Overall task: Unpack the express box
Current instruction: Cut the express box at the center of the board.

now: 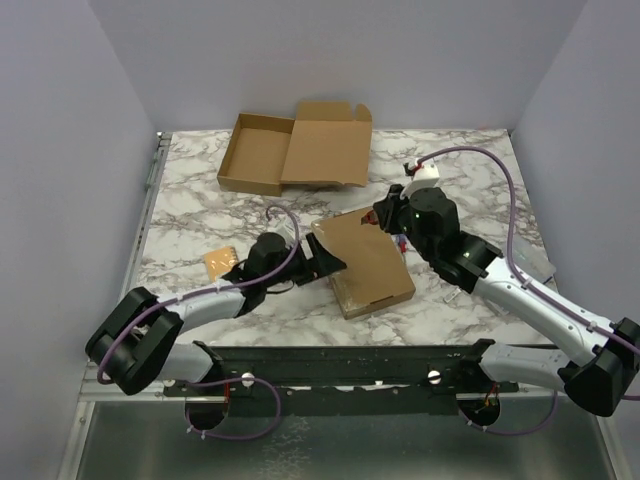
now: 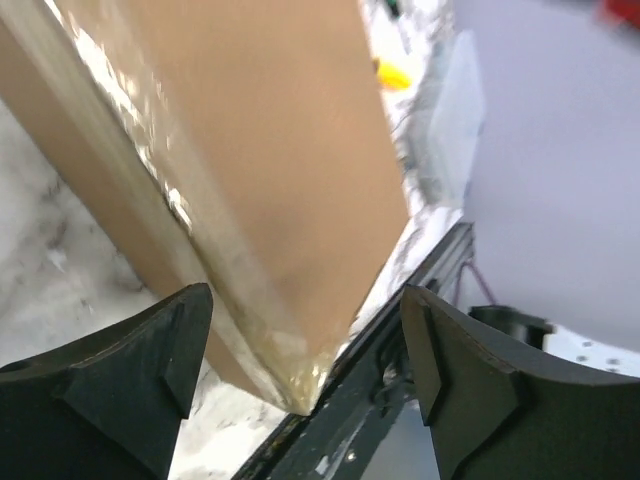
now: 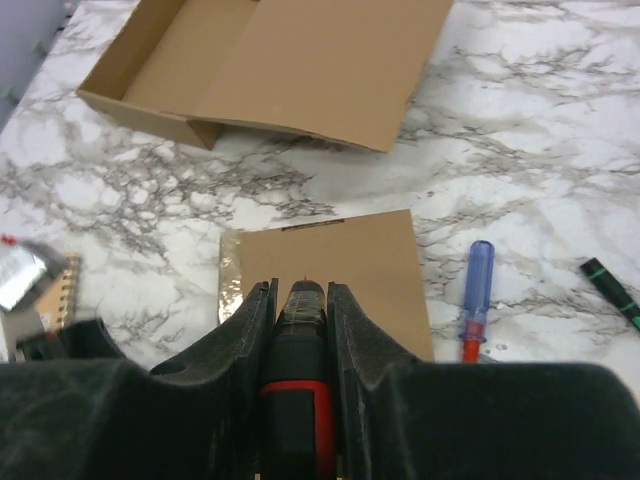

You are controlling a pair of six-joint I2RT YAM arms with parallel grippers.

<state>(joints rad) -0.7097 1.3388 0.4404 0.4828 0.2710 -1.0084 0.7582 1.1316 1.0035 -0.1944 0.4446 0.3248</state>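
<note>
Though both arms crowded it, the flat brown cardboard express box (image 1: 368,268) lay sealed mid-way across the white marbled table (image 1: 200,200), its long axis running from far-left to near-right. It sat straight ahead of the right gripper (image 3: 300,292), which was clenched on a dark red-banded tool (image 3: 296,400), likely a cutter, aimed at the box's far short edge. The left gripper (image 2: 305,305) was spread wide, straddling a box corner without evident contact. Clear glossy tape (image 2: 140,130) lined one edge.

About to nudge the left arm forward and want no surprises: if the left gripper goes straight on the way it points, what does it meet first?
The sealed cardboard box: its taped corner sits between the open jaws of the left gripper, apparently very near, though depth is hard to judge.
</note>
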